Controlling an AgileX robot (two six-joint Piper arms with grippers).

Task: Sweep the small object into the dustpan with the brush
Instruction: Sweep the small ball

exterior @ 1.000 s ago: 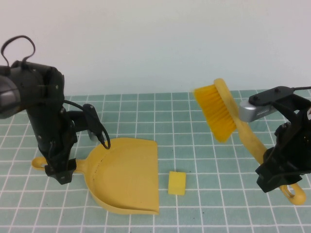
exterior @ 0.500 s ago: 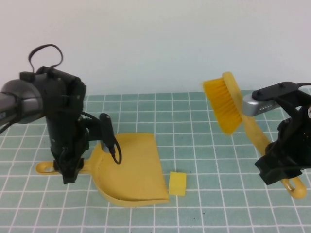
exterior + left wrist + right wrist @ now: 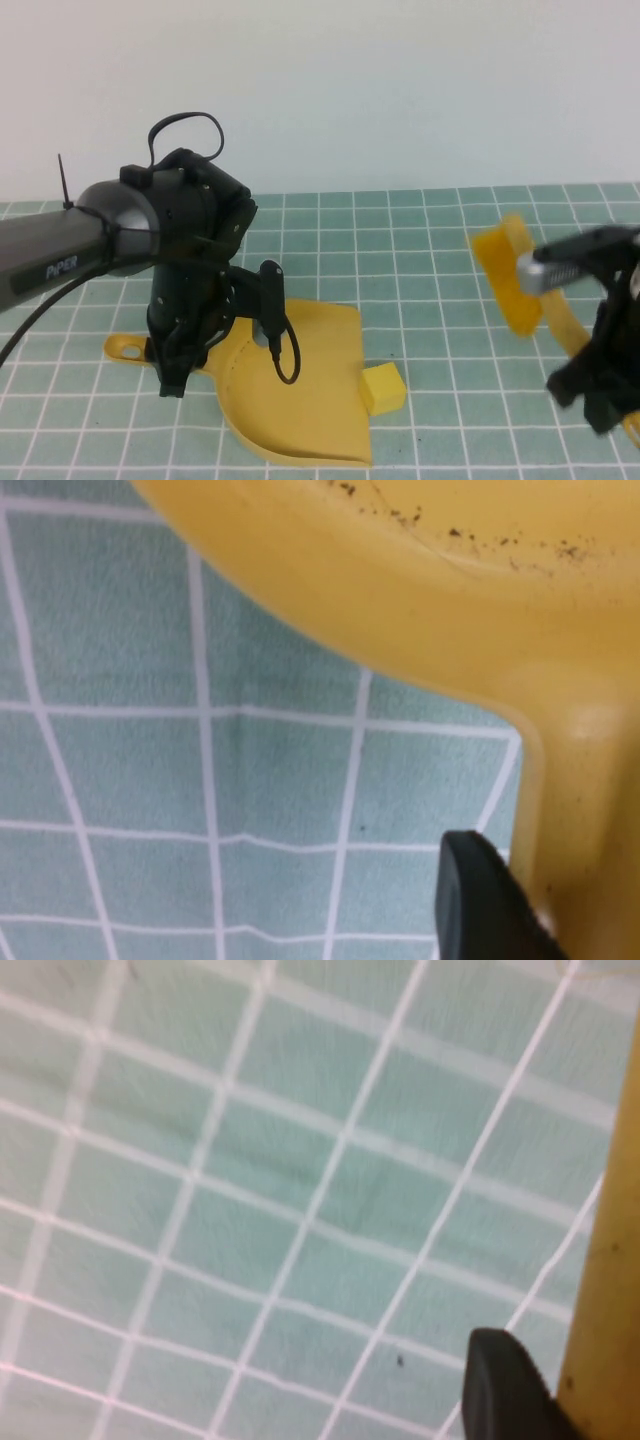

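The yellow dustpan lies on the green checked mat, its scoop opening facing right. Its handle end sticks out to the left. My left gripper is shut on the dustpan's handle; the left wrist view shows the dustpan close up with one black finger against it. The small pale-yellow cube sits at the scoop's right lip, touching it. My right gripper is shut on the brush handle at the right edge. The brush head is raised, blurred, its bristles pointing left.
The green mat with white grid lines covers the table. A white wall stands behind it. The left arm's black body and cable hang over the dustpan's handle side.
The left arm has pushed the dustpan to the right until its lip reaches the cube. The right arm has carried the brush right and lower.
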